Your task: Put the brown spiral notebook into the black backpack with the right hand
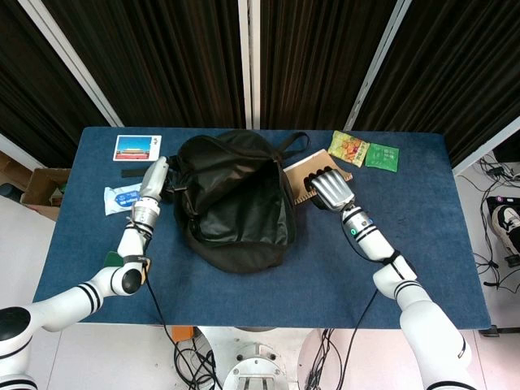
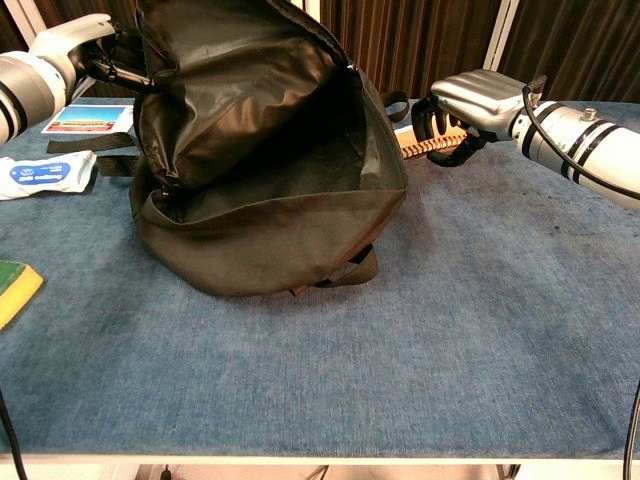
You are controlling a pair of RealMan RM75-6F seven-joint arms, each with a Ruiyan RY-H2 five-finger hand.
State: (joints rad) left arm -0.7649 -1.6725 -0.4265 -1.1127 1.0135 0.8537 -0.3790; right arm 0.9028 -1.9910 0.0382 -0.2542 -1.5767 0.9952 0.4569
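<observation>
Even overhead light, both views sharp. Soft short shadows under the backpack (image 2: 270, 170) on the table (image 2: 400, 350). Mild glare on the right hand (image 2: 470, 100). Upper background dark, slight edge distortion.

most of the brown spiral notebook (image 1: 302, 175) is buried under the right hand (image 1: 328, 188) and the black backpack (image 1: 236, 203) rim, only a strip of coil shows from the chest cam. left hand (image 1: 156, 177) fingers disappear into the bag's edge, can't tell the grip. green thing (image 2: 14, 287) at the desk (image 2: 400, 350) corner is cut off. wipes pack (image 1: 123, 197) print is too small to read.
</observation>
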